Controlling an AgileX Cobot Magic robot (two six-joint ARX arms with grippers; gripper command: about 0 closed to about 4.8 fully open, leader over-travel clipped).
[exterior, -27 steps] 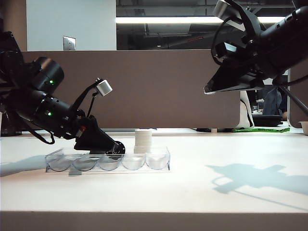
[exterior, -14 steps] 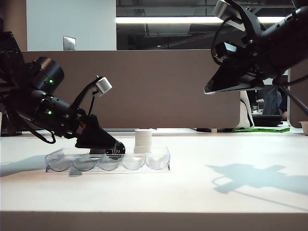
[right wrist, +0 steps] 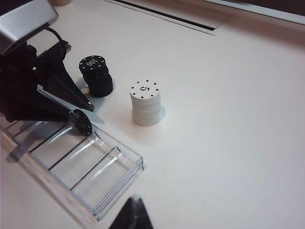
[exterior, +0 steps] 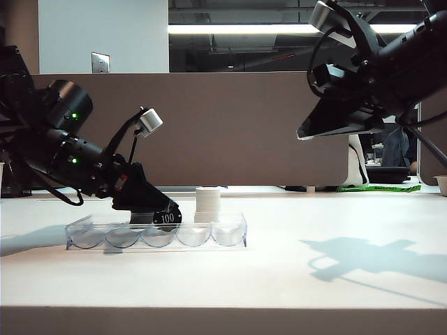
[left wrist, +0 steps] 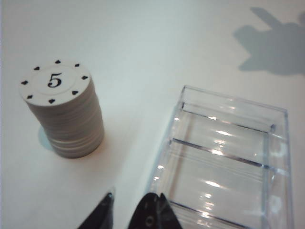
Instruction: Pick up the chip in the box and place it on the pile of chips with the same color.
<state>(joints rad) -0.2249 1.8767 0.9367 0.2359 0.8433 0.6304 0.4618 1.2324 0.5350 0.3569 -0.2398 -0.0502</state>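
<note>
Two arms share a white tabletop (exterior: 335, 279): the left one is low over the box (exterior: 157, 234), the right one hangs high and well apart. The box, a long clear tray with half-round slots, lies toward the left side of the tabletop, with a white stack (right wrist: 145, 103) just behind it and the pile of chips (right wrist: 97, 76), black and a little uneven, beside that stack toward the tabletop's far edge. The left gripper's fingers are apart, with only one against the chip (exterior: 167, 218), which stands on edge over the box with its "100" facing outward. The right gripper (right wrist: 132, 213) shows only dark tips near its own camera, and it is pressed together. Risk: the chip is not gripped between the fingers, so it could twist out and fall back into the box, or come down tilted and knock the uneven pile askew; swinging across could also clip the white stack. Compared with a second ago, the chip's face has turned into view and the gripper has narrowed on it.
</note>
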